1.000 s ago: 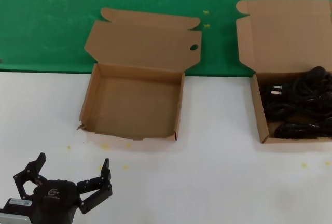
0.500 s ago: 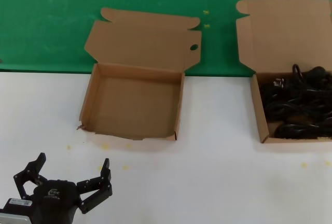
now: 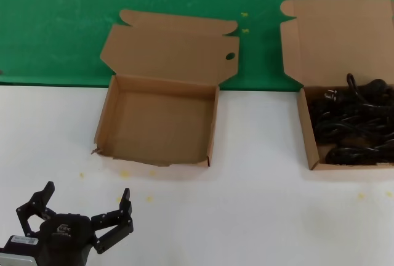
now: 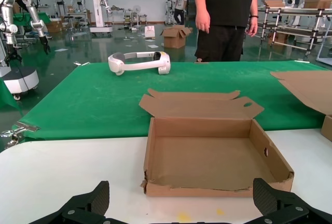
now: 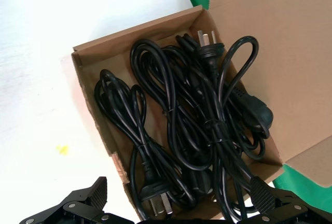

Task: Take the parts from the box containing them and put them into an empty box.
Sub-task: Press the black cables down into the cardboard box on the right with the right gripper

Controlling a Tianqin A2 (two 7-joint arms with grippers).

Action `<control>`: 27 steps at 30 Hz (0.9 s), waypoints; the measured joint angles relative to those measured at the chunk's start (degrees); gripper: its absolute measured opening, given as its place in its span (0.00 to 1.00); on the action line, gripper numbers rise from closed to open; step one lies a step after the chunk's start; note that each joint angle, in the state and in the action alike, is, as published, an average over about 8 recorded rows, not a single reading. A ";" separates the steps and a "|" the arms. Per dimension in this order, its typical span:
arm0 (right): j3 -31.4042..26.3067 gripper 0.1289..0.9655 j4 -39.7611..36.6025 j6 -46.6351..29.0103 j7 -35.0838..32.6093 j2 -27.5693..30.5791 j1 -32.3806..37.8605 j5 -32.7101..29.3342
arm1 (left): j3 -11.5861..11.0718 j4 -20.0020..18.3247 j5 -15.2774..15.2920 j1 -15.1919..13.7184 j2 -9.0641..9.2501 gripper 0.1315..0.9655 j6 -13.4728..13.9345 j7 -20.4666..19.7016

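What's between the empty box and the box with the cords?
In the head view, only bare white table separates the empty box from the cord box.

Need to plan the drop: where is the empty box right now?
In the head view the empty box sits centre-left on the white table, ahead of the open left gripper, left of the cord box.

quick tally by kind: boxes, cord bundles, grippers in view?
Cardboard boxes: 2, the empty box and the box containing them.
Cord bundles: 3 as far as the right wrist view shows; the parts overlap, so the count is unsure.
Grippers: 2, the left gripper and the right gripper, both open.
Total: 7.
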 joint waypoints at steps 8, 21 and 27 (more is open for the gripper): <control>2.54 1.00 -5.11 1.10 -2.83 -2.15 0.96 -1.20 | 0.00 0.00 0.00 0.00 0.00 1.00 0.00 0.00; 5.49 1.00 -19.51 5.85 -11.86 -6.84 4.94 0.46 | 0.00 0.00 0.00 0.00 0.00 1.00 0.00 0.00; 6.73 1.00 -29.76 8.83 -18.58 -10.33 8.36 2.27 | 0.00 0.00 0.00 0.00 0.00 1.00 0.00 0.00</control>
